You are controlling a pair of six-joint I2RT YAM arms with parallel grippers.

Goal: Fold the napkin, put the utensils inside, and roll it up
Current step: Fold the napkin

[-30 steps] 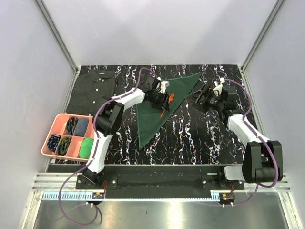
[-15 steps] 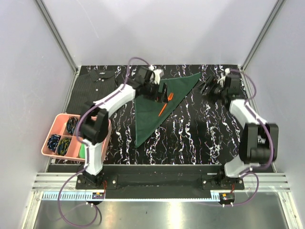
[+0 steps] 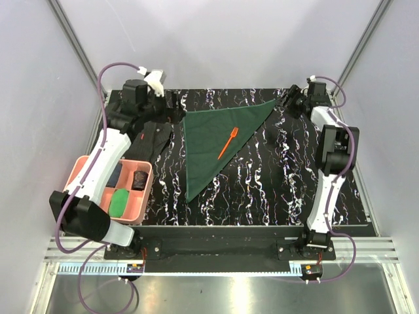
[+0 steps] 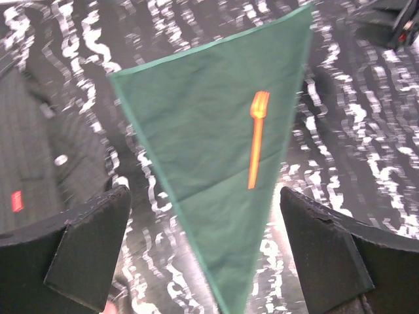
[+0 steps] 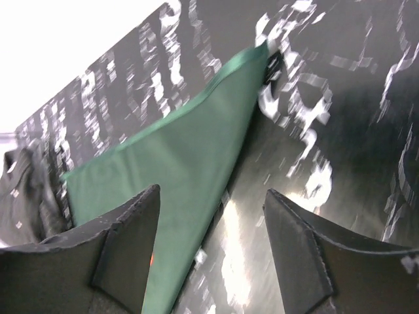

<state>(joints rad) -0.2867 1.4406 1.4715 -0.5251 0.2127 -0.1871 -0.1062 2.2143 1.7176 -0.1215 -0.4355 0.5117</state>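
Left pincer (image 3: pixel 167 104), seen from the top camera, hangs over the far left corner of the black marbled bench (image 3: pixel 275 190), above a dark pinstriped shirt (image 3: pixel 156 137). Its jaws are spread wide and hold nothing. The right pincer (image 3: pixel 290 104) sits at the far right corner, just beside the napkin's far tip. The green napkin (image 3: pixel 209 140) lies flat mid-bench, folded into a long triangle with its narrow tip pointing toward the arm bases. A small orange fork (image 3: pixel 228 142) rests on the cloth near its right edge. A pink tray (image 3: pixel 141 203) with compartments sits at the near left, partly under the left arm.

From the left wrist camera, the two black fingers (image 4: pixel 85 248) stand far apart at the bottom corners. The napkin (image 4: pixel 203 131) and the fork (image 4: pixel 256 137) lie on the bench between and beyond them, untouched. The shirt (image 4: pixel 33 150) shows on the left.

From the right wrist camera, the black fingers (image 5: pixel 124 248) are apart with nothing between them. The napkin's (image 5: pixel 177 163) tip lies ahead on the bench, with a blurred edge of the shirt (image 5: pixel 26 190) at far left.
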